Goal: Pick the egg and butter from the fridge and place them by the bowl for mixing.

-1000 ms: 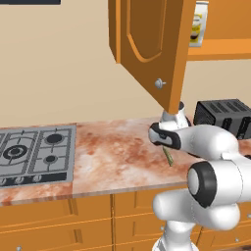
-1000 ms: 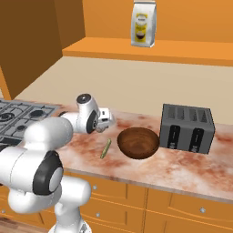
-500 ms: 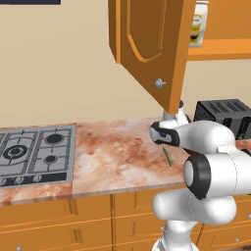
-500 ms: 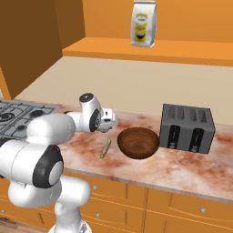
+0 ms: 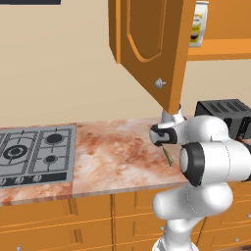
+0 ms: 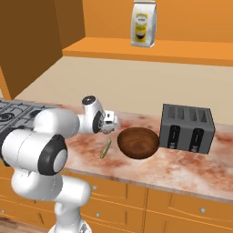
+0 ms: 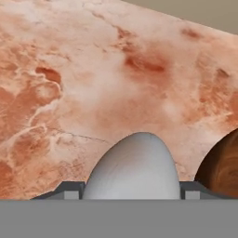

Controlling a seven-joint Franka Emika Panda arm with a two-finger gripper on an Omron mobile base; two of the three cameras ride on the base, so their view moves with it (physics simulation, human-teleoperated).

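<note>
**Egg in the hand above the desk beside the bowl: risks at set-down**

The hand (image 6: 110, 123) is hovering low over the marbled desk (image 5: 112, 157), just off the bowl (image 6: 138, 142) at its 9 o'clock in the right base view. In the hand view the egg (image 7: 133, 169) is sitting between the two fingers (image 7: 66, 191), so the jaws are standing fairly wide and are closed on the egg. The bowl's brown rim (image 7: 219, 168) is showing at 4 o'clock of the egg there.

Likely hazards, as judgements: the egg is round and smooth, so releasing it from any height may be sending it rolling along the desk, toward the front edge or against the bowl. A thin green pod (image 6: 105, 149) is lying on the desk at about 6 o'clock of the hand and could be nudging the egg off course. Squeezing harder could be cracking the shell. The butter remains unaccounted for here.
</note>
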